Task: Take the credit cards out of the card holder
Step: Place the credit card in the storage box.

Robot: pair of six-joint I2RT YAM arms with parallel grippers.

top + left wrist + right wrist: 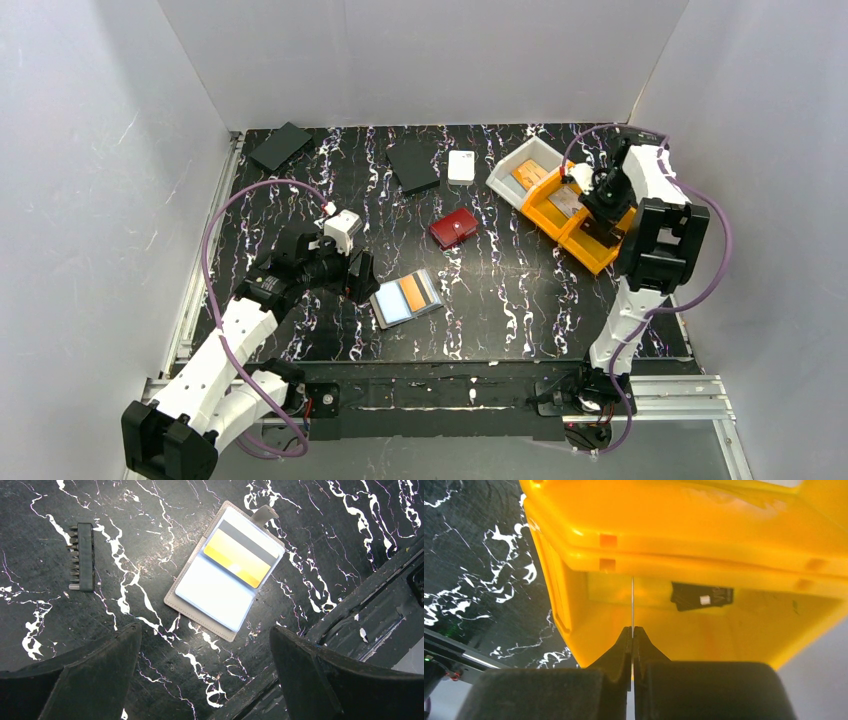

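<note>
Left gripper (205,630) spread wide, empty, grey folding card holder (195,613) open just ahead of it, orange card (235,560) and light blue sleeves (212,592) inside, right gripper (632,630) clenched over yellow plastic bin (684,520)

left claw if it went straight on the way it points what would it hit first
The open left claw would likely meet the card holder first, near its light blue sleeves, though depth is unclear.
</note>
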